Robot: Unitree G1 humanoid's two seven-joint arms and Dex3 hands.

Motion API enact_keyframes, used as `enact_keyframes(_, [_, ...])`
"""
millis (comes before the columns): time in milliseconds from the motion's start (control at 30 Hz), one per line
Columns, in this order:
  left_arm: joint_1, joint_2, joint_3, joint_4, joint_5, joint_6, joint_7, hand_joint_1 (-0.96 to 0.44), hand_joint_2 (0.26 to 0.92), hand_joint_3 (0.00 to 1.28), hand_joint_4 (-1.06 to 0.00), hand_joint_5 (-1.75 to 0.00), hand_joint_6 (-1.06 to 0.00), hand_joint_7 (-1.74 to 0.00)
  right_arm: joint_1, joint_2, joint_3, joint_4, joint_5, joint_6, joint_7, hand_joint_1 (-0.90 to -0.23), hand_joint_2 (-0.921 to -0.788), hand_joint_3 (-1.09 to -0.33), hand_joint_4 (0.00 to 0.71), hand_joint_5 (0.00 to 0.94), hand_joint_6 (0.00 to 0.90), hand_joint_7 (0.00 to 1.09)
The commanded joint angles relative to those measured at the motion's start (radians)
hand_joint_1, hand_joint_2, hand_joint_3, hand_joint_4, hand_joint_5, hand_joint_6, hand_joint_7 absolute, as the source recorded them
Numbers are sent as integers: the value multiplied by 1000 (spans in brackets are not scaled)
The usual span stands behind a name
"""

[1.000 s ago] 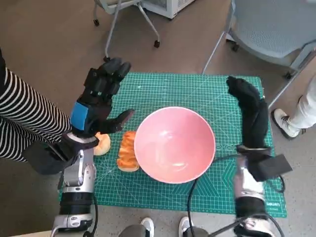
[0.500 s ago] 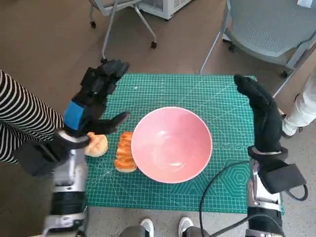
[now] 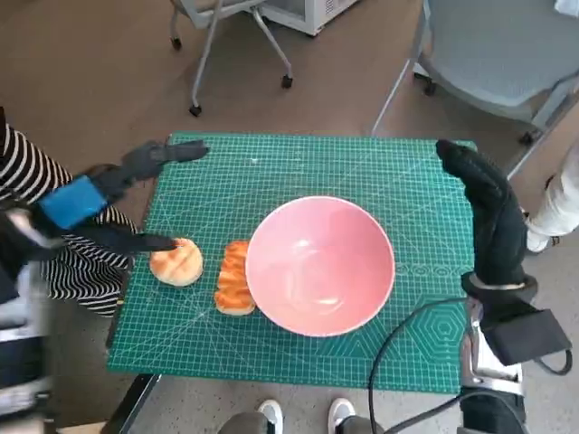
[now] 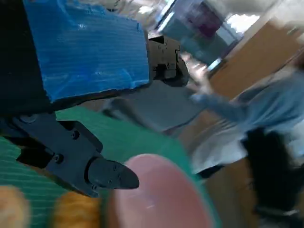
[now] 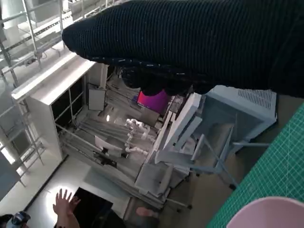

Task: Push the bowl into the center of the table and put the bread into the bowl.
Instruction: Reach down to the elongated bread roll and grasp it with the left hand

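The pink bowl [image 3: 319,264] stands empty near the middle of the green cutting mat [image 3: 362,172]; it shows blurred in the left wrist view as bowl [image 4: 156,194] and its rim in the right wrist view as bowl [image 5: 270,213]. A long glazed bread [image 3: 234,277] lies touching the bowl's left side, and a round bun [image 3: 176,262] lies left of it. My left hand [image 3: 99,194] hovers open at the mat's left edge, fingers spread, one fingertip just beside the bun. My right hand [image 3: 488,212] is raised open over the mat's right edge, holding nothing.
A person in a striped top [image 3: 36,181] sits at the left, behind my left hand. Chair legs [image 3: 235,45] stand beyond the mat, a grey chair [image 3: 507,45] at the far right, and a person's leg and shoe [image 3: 556,212] at the right edge.
My left hand has swung left and outward off the mat, uncovering the round bun. My right hand has drifted slightly right. Bowl and breads stay put.
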Motion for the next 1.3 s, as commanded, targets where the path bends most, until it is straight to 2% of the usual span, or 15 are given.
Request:
enact_keyframes(33, [52,45,-47,-77,69,87,-3,-278,717,44,-90,-4,-110,-230,15,-5,2,18,10,10,-6,-734,-921,-801,147,13,44,578])
enact_keyframes(233, [121,59,-83,-158,155,131,24,-280,728,20,-61,-1,-135,-95,13,-6,2,12,11,18,-8,-730,-921,-801,148,11,47,571])
enact_keyframes(700, [185,17,-160,-242,323,155,133,-344,733,12,-70,-2,-158,-42,6,-13,-3,9,20,30,-9,-718,-921,-799,151,8,56,557])
enact_keyframes(1000, [166,-43,-229,-174,374,118,185,-424,743,11,-80,-3,-166,-22,8,-17,-6,14,29,27,-7,-715,-921,-800,152,7,61,548])
enact_keyframes(1300, [134,-87,-276,-77,405,96,214,-443,745,9,-79,0,-164,-11,16,-24,-8,11,45,27,0,-715,-921,-799,153,6,65,540])
